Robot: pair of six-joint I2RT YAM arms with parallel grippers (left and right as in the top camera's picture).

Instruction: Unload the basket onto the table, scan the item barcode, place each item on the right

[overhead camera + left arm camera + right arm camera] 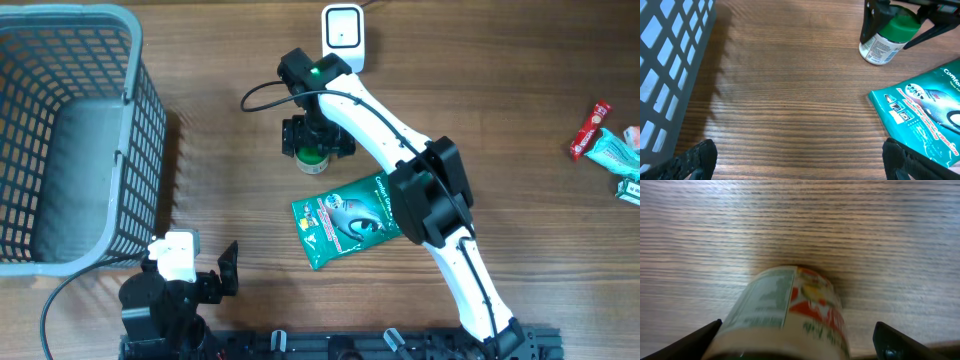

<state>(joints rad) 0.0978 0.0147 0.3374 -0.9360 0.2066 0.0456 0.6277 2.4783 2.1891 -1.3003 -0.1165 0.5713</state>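
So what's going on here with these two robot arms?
The right arm hangs over a small green-capped bottle standing on the table. Its jaws are open on either side of the bottle and have not closed on it. The white scanner stands just beyond. A green pouch lies nearby, untouched. The left arm sits by the basket, jaws open and empty.
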